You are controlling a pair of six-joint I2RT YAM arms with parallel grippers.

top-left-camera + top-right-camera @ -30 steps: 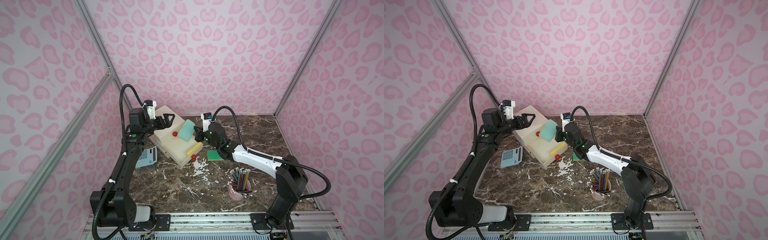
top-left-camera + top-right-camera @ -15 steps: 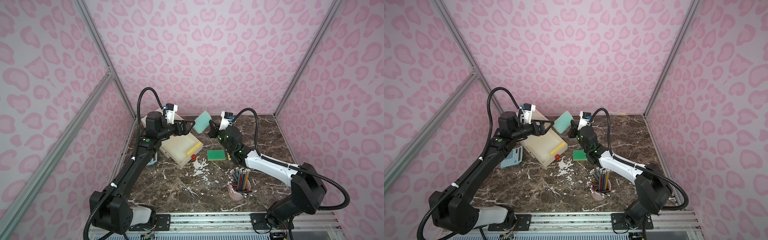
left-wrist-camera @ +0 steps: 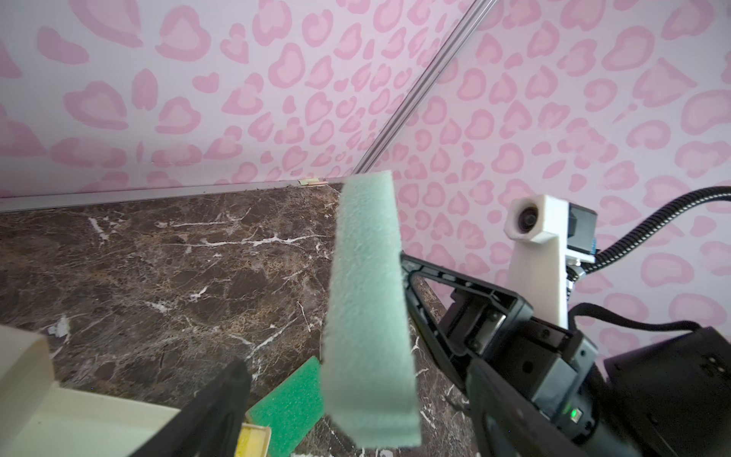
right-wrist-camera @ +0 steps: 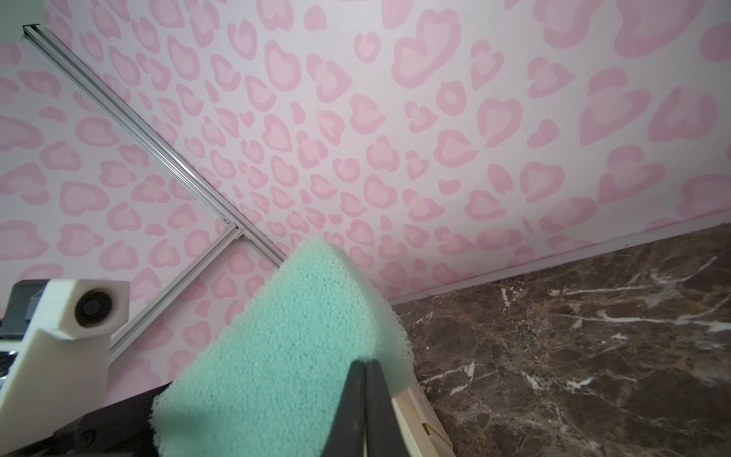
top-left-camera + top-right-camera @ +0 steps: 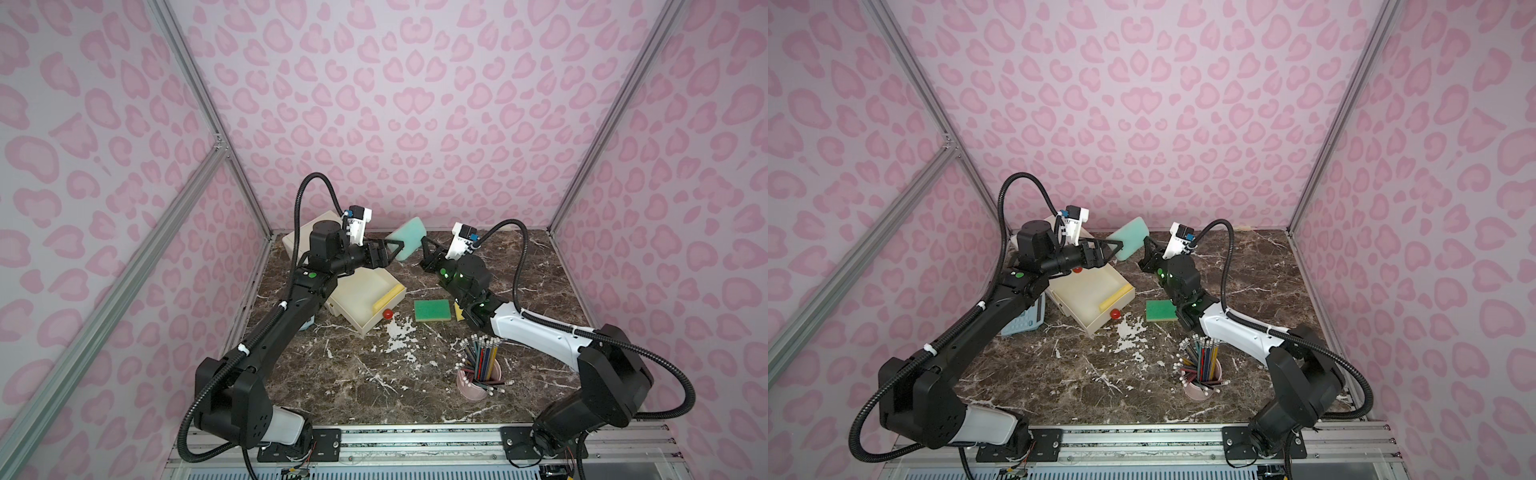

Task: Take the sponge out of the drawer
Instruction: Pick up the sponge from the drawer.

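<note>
Mint-green foam, the sponge (image 5: 409,235) hangs in the air over the back of the table (image 5: 353,374), clear of the open drawer (image 5: 357,299) and between the 2 grippers. The right gripper (image 5: 424,242) has its jaws pressed fully together on 1 edge of the sponge. The right wrist view shows them meeting over its near corner.

The left gripper (image 5: 395,252) stands with its jaws wide apart around the opposite end. In the left wrist view its 2 visible fingers show a clear gap to the foam, so it grips nothing.

The sponge looks light, soft and squashy. A pinch at the rim flattens it and lets it swing, so a hold across the thick middle should be steadier. It is unlikely to break or slip.

A green pad (image 5: 432,310) lies on the table, and a yellow block (image 5: 388,300) sits in the drawer.
</note>
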